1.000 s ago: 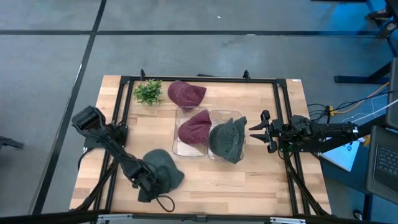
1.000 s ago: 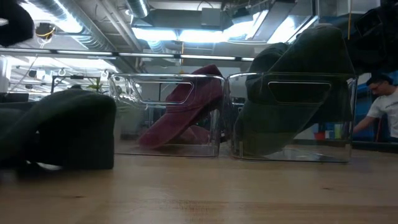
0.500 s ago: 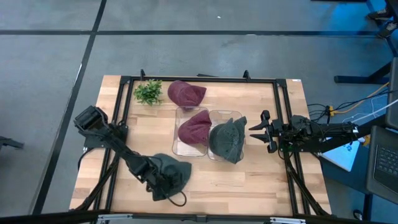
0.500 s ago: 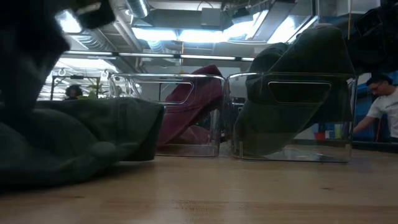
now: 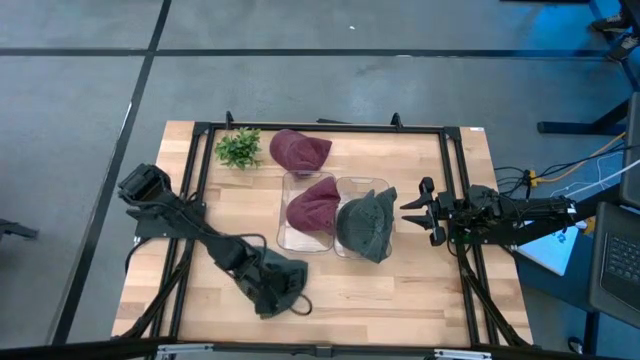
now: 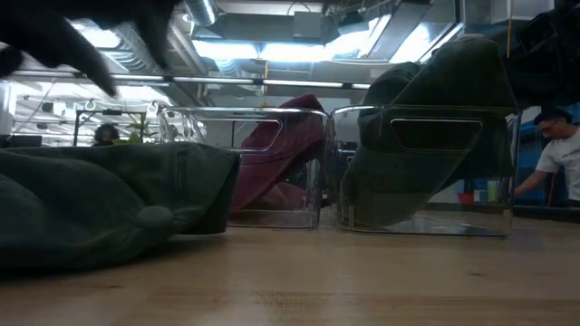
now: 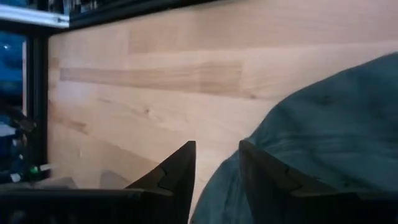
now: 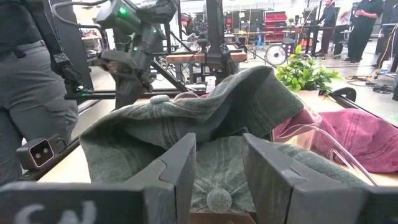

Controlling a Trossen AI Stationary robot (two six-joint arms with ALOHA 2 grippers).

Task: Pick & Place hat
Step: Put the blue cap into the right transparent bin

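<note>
Your bench [image 5: 420,285] is a light wooden top seen from above, with a dark frame around it. Your left gripper [image 5: 262,292] is raised over the near part of the bench, left of the middle, above a crumpled dark green hat [image 5: 280,281] that lies flat on the wood there. In the left wrist view its two fingers [image 7: 176,176] stand a small way apart with the hat's cloth [image 7: 323,149] under and beside them; they neither pinch the cloth nor touch it.

In the middle of the bench stand two clear bins side by side. The left bin [image 5: 300,243] holds a maroon hat [image 5: 313,205]. The right bin [image 5: 365,184] holds a second green hat [image 5: 366,224], which spills over its near wall.

A second maroon hat [image 5: 298,150] lies by the far edge, with a small green plant [image 5: 238,148] just beside it, toward the far left corner.

Your right gripper [image 5: 417,210] waits at the right edge, near the right bin, fingers spread and holding nothing. A person [image 6: 555,163] shows in the room beyond.
</note>
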